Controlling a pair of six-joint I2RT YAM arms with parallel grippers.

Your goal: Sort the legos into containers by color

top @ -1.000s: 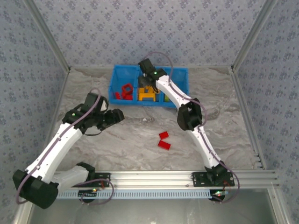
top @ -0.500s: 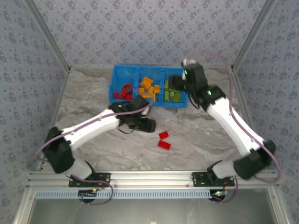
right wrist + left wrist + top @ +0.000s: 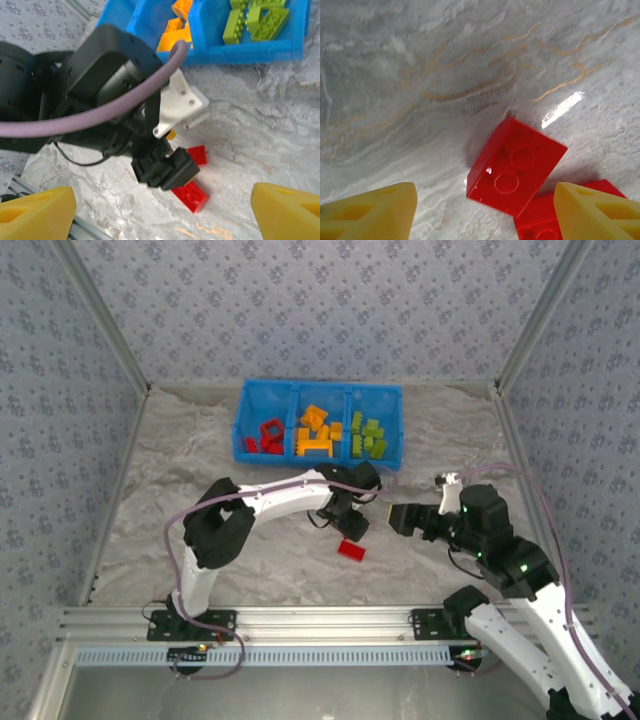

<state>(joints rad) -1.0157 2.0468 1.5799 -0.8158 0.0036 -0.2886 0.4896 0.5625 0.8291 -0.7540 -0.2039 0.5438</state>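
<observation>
Left gripper (image 3: 352, 525) hangs low over two red bricks (image 3: 351, 550) at frame centre, fingers (image 3: 372, 210) spread wide either side of the upper brick (image 3: 515, 170), likely lined up to grab it for the left compartment of the bin (image 3: 320, 387), upper centre, where the reds lie. The second brick (image 3: 555, 225) lies just beside, so a nudge is possible. Right gripper (image 3: 402, 519), jaws apart and empty, hovers just right of them, out of the way
</observation>
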